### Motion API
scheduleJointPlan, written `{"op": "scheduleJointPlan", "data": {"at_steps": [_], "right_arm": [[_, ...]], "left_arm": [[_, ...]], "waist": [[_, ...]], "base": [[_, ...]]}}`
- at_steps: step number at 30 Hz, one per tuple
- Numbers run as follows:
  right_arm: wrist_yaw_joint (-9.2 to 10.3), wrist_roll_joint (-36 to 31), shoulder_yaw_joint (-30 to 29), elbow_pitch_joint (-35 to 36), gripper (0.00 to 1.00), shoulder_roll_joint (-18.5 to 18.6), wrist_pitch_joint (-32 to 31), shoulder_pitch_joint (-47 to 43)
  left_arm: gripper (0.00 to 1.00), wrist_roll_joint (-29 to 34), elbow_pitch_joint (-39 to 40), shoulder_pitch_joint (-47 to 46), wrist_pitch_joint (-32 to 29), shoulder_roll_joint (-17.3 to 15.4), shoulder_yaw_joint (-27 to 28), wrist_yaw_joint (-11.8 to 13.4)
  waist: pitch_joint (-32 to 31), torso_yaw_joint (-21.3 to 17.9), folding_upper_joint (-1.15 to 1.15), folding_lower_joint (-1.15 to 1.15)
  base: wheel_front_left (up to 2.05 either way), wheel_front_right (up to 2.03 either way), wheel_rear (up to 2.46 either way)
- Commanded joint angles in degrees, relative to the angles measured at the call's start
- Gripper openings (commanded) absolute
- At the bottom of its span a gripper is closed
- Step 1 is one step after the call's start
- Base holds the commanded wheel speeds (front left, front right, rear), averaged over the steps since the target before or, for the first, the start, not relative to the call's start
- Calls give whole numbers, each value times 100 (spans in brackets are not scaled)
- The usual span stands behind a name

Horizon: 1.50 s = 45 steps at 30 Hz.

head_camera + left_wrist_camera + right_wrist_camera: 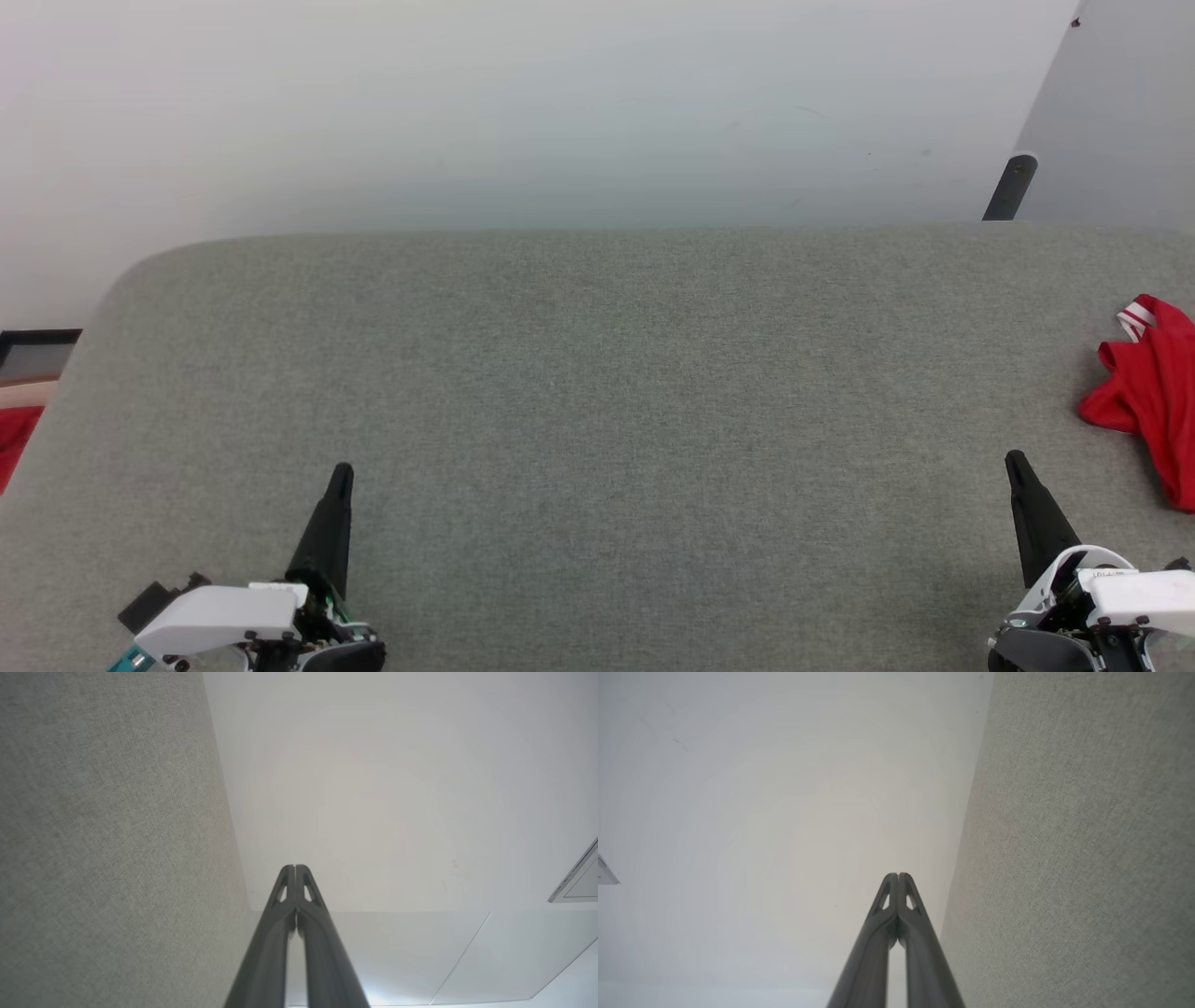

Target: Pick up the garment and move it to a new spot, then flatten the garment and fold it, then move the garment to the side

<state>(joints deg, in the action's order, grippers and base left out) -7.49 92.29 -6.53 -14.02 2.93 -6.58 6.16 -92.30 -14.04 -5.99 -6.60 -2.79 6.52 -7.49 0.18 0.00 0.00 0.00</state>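
1. The garment (1153, 392) is seen crumpled on the grey worktop (597, 373), just ahead and to the right of the right pincer (1015, 459) and not touched by it. Its striped trim is shown at the far end.
2. The right pincer is pressed closed tip to tip, and nothing is held.
3. The left pincer (342, 471) is likewise closed and empty, well apart from the garment.
4. A red cloth (14, 439) is glimpsed past the worktop's edge, left of the left pincer.
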Motion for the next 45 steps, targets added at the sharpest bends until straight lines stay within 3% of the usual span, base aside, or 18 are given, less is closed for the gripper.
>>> {"op": "scheduleJointPlan", "data": {"at_steps": [1, 45], "right_arm": [[0, 20, -7, -2, 0, -19, -15, 20], [0, 22, -4, -1, 0, -19, -13, 20]], "left_arm": [[0, -11, -6, -49, -17, -1, 18, 0], [0, -16, -6, -47, -14, -1, 12, 0]], "waist": [[0, 0, 0, 0], [0, 0, 0, 0]], "base": [[0, 0, 0], [0, 0, 0]]}}
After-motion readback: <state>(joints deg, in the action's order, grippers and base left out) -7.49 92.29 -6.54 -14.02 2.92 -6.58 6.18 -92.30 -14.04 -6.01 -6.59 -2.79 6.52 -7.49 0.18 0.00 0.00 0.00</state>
